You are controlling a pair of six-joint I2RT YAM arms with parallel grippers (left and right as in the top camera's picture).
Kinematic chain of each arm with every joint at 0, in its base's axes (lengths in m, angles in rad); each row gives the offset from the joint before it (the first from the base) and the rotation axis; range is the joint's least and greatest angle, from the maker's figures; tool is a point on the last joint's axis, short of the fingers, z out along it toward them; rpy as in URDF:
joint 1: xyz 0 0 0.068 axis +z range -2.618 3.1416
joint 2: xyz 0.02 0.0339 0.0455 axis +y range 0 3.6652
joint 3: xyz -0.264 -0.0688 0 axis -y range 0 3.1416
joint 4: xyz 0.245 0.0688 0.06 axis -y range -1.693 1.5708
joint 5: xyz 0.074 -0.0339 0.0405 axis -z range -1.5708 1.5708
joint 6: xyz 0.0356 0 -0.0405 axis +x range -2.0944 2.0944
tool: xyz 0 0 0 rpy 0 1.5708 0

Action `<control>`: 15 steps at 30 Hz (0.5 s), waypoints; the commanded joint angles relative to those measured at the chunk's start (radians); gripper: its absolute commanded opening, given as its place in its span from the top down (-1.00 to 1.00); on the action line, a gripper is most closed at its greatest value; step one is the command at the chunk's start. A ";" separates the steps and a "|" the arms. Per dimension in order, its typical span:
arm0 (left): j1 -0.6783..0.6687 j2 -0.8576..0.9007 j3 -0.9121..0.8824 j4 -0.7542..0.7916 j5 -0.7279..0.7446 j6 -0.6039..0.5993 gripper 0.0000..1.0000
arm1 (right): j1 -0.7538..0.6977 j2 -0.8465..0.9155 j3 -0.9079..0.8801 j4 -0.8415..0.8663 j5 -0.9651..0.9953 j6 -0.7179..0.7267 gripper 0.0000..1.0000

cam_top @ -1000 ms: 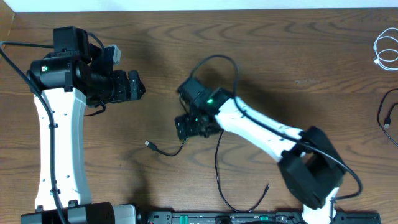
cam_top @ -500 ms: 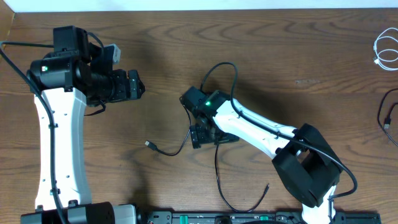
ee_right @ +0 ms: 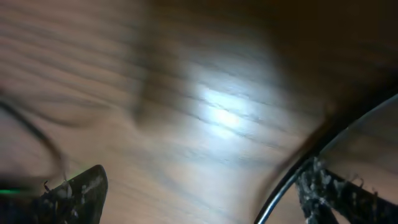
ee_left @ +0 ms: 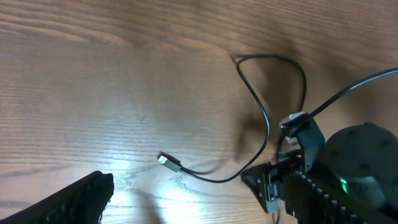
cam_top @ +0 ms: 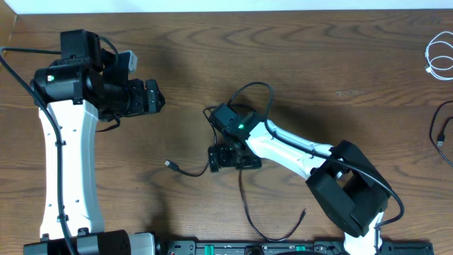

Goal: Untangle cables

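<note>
Right tool (cam_top: 216, 157) sits low over the middle of the counter (cam_top: 318, 42), a bit toward the near edge. Its wrist view is blurred, but the two fingers (ee_right: 74, 190) stand far apart at the frame's sides, so it reads as spread and clamping nothing. A dark strand runs just beside one finger; whether it touches is unclear. The black cable (cam_top: 190, 173) lies right at this tool. Its plug (cam_top: 168, 164) is out to the left, and the cord runs rightward to under the tool. It then comes out the near side and sweeps in a U toward the near edge, with its other end (cam_top: 304, 211) pointing back up. So the long axis of the plug stretch is roughly left-right, with the plug on the side facing the left arm. Left tool (cam_top: 157, 99) hangs well apart, toward the far left. Two fingers show far apart in its wrist view, so it's spread. That same view has the cable (ee_left: 199, 176) ahead of it. The right arm is clearly nearer, so the coming grab likely turns on closing across the cord where it passes under the fingers. The white cable (cam_top: 440, 57) is coiled at the far right corner, with a second black cable (cam_top: 439, 131) at the right edge, both well away.
</note>
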 commanded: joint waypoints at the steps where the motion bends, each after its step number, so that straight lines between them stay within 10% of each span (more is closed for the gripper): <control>1: 0.003 -0.007 0.002 -0.003 0.006 -0.009 -0.86 | -0.002 0.019 -0.077 0.161 -0.103 0.012 -0.89; 15: 0.003 -0.007 0.000 -0.002 0.006 -0.012 -0.85 | 0.025 0.019 -0.109 0.473 0.018 0.063 -0.92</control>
